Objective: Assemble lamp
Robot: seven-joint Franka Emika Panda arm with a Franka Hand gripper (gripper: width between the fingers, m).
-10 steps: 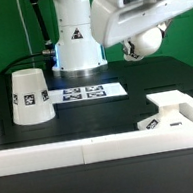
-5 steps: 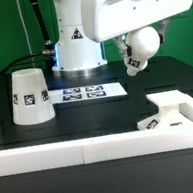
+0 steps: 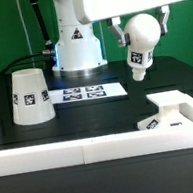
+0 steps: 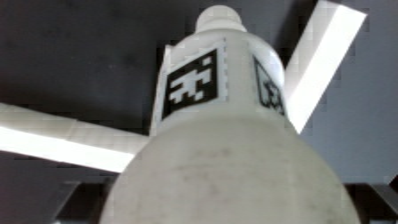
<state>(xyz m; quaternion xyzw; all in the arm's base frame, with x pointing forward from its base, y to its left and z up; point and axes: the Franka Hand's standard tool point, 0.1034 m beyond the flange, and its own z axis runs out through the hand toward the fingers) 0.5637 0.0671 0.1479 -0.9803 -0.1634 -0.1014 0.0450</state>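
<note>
My gripper (image 3: 141, 25) is shut on the round bulb (image 3: 139, 34) and holds it in the air at the exterior view's right, stem pointing down. In the wrist view the bulb (image 4: 217, 140) fills the picture, its tagged stem pointing away from the camera. The flat square base (image 3: 174, 111) lies in the corner at the exterior view's right, below and a little in front of the bulb. The cup-shaped shade (image 3: 30, 96) stands upside down on the table at the exterior view's left.
The marker board (image 3: 83, 90) lies in front of the white robot pedestal (image 3: 76, 42). A white wall (image 3: 92, 146) runs along the front of the table and turns at both ends. Its white strips show behind the bulb in the wrist view (image 4: 54, 130).
The gripper has swung the bulb from lying sideways to stem down and has moved a little higher. The shade and base have not moved.
</note>
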